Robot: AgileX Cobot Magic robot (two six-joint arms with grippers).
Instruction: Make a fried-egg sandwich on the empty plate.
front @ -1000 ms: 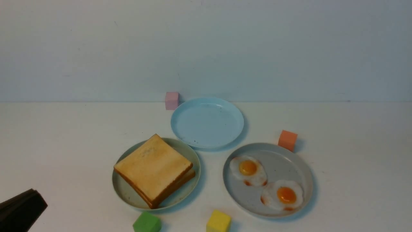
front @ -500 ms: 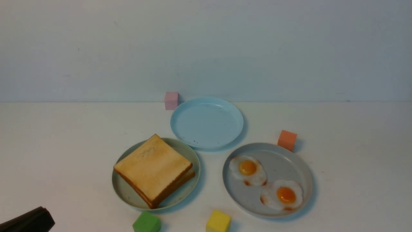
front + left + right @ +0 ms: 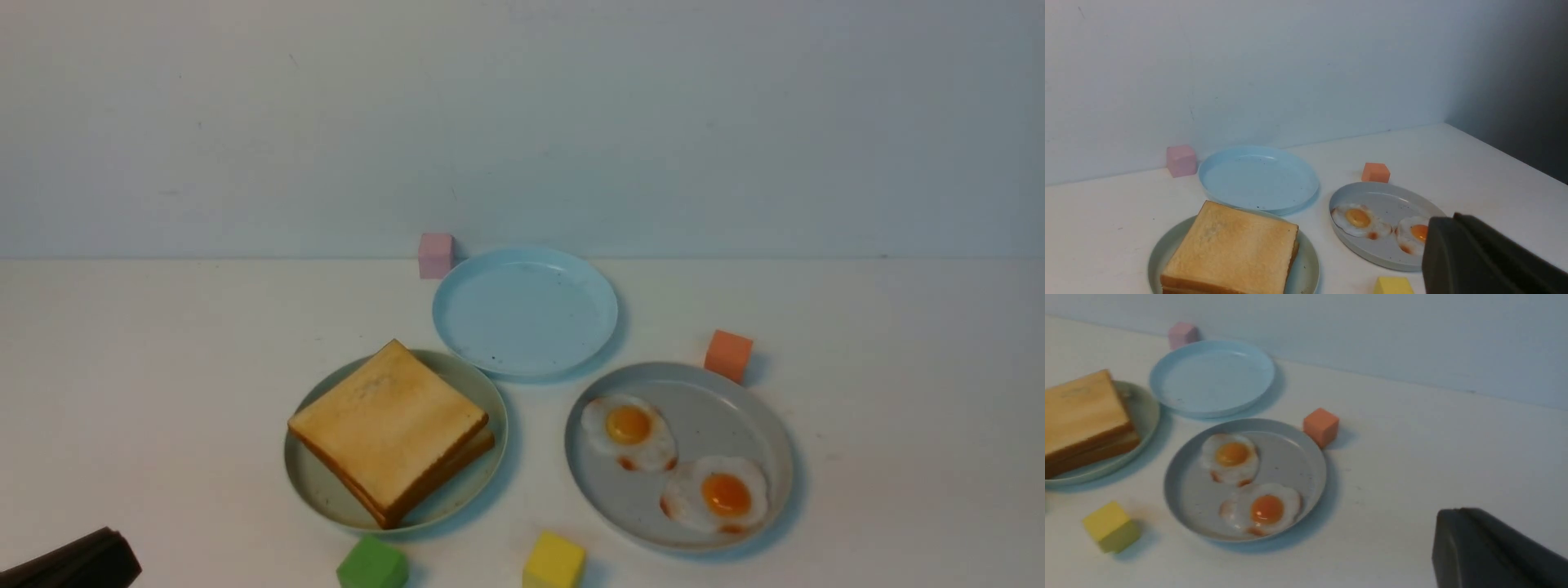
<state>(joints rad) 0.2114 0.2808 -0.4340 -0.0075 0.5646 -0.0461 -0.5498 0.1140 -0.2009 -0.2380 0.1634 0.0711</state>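
Two toast slices (image 3: 390,430) lay stacked on the mint-green plate (image 3: 483,390); two fried eggs (image 3: 629,430) on the grey plate (image 3: 735,408). Left gripper (image 3: 73,563) and right gripper (image 3: 1490,551): opening indiscernible.

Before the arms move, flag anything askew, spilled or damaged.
Nothing spilled or damaged. Only the toast slices sit slightly offset in their stack on the green plate, and the fried eggs touch edges.

White table (image 3: 163,343) against plain pale wall (image 3: 522,122)
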